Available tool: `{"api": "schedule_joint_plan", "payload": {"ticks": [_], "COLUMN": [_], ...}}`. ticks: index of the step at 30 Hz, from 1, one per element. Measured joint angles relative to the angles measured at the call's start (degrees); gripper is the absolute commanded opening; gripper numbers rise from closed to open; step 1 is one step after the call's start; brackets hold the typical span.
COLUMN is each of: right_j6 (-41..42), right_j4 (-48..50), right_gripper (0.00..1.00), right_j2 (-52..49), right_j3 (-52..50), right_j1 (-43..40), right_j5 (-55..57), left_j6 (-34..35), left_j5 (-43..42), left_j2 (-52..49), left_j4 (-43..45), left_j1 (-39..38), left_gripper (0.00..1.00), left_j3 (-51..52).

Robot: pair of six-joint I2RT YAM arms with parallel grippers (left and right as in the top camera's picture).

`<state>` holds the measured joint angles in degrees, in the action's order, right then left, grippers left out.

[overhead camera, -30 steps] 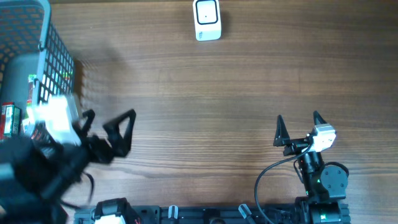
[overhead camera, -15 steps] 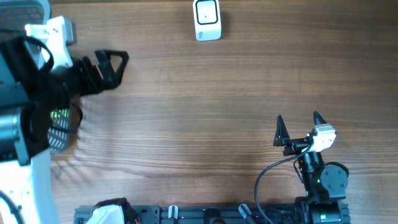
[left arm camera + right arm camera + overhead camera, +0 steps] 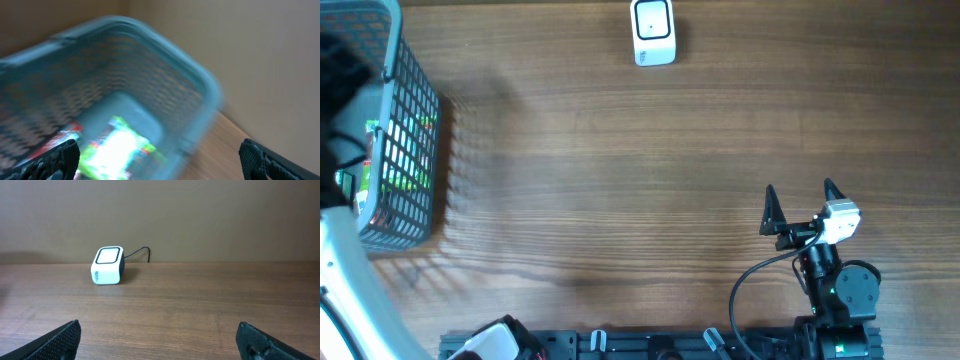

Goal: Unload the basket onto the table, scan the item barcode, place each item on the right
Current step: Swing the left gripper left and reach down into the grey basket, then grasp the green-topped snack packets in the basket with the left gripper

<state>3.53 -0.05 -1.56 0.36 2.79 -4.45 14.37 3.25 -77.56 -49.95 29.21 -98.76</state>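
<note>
Left tool [image 3: 160, 159] has swung across the worktop [image 3: 620, 150] to above the basket [image 3: 200, 85], jaws wide. Right tool [image 3: 798, 208] sits open, facing the scanner [image 3: 653, 32]

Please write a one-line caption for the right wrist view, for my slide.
The open, empty right gripper faces the white barcode scanner standing farther back on the wooden table.

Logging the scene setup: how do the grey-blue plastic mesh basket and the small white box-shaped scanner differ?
The grey-blue plastic mesh basket sits at the left edge of the wooden table; the small white box-shaped scanner sits at the far edge, near the middle. The basket is far larger than the scanner. The basket has open lattice walls and holds colourful packets; the scanner is a closed box. Both rest on that table.
</note>
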Motion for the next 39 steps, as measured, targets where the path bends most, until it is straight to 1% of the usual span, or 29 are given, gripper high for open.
{"api": "schedule_joint_plan", "payload": {"ticks": [5, 10, 14, 22, 24, 28, 34, 39], "right_j6": [0.00, 0.00, 0.00, 0.00, 0.00, 0.00, 0.00, 0.00], "right_j4": [0.02, 0.02, 0.00, 0.02, 0.02, 0.02, 0.02, 0.02], "right_gripper": [1.00, 1.00, 1.00, 1.00, 1.00, 1.00, 1.00, 1.00], "right_j2": [0.00, 0.00, 0.00, 0.00, 0.00, 0.00, 0.00, 0.00], "right_j3": [0.00, 0.00, 0.00, 0.00, 0.00, 0.00, 0.00, 0.00], "right_j1": [0.00, 0.00, 0.00, 0.00, 0.00, 0.00, 0.00, 0.00], "right_j5": [0.00, 0.00, -0.02, 0.00, -0.02, -0.02, 0.00, 0.00], "left_j6": [-2.89, -6.80, -12.02, -18.80, -22.71, -27.39, -32.04, -33.92], "left_j5": [2.08, 1.77, 0.35, -1.66, -5.14, -8.52, -12.90, -14.80], "left_j2": [-6.05, -14.64, -19.65, -26.34, -29.14, -32.70, -36.28, -39.50], "left_j4": [-1.46, -4.09, -3.56, -2.49, -1.88, -1.84, -1.62, -1.22], "left_j1": [8.63, 12.13, 12.44, 12.44, 12.44, 12.44, 12.44, 12.44], "left_gripper": [1.00, 1.00, 1.00, 1.00, 1.00, 1.00, 1.00, 1.00], "left_j3": [-0.31, -0.31, -0.31, -0.31, -0.31, -0.31, -0.31, -0.31]}}
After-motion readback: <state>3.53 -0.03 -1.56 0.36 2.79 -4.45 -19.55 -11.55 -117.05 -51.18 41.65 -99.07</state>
